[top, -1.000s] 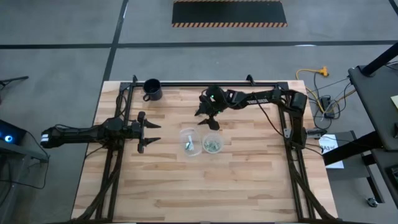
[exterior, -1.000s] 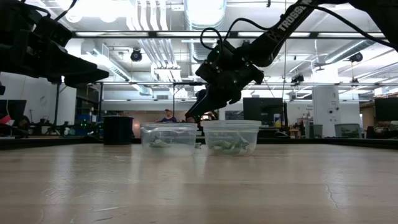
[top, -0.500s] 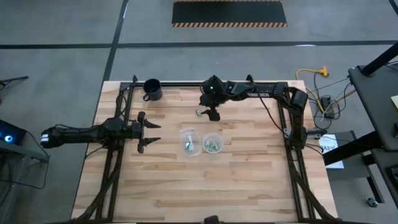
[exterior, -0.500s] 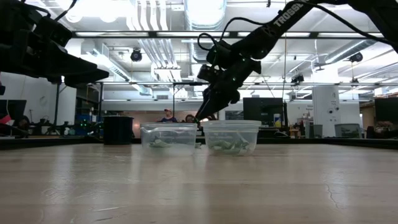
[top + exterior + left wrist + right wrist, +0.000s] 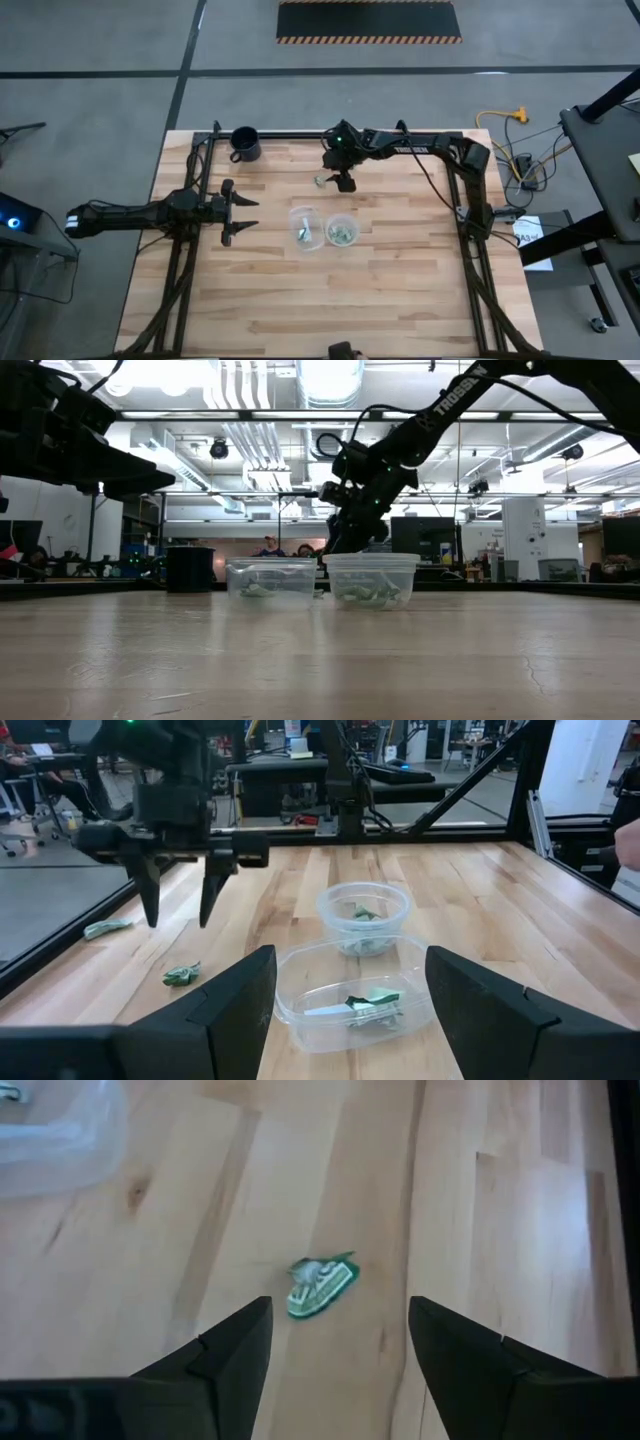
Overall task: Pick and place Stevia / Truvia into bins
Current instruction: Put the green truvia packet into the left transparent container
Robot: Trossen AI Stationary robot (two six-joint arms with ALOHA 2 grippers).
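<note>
Two clear bins (image 5: 305,225) (image 5: 341,230) stand side by side mid-table, each holding a few green-and-white Stevia packets (image 5: 368,1001). One loose packet (image 5: 318,1288) lies flat on the wood just beyond the bins, and another (image 5: 108,928) lies farther off toward the far edge. My right gripper (image 5: 340,1305) hovers open over the nearer packet (image 5: 182,974), fingers slanting down and clear of the table. My left gripper (image 5: 248,213) waits open at the table's left, level, facing the bins.
A black mug (image 5: 244,143) stands at the far left of the table. The black frame rail (image 5: 300,134) runs along the far edge just behind my right arm. Bare wood (image 5: 330,300) stretches from the bins to the near edge.
My right gripper has moved from just above the bins toward the table's far edge and tipped its fingers more steeply downward, staying open. It now stands over the loose packet, which the gripper had been covering in the high view.
</note>
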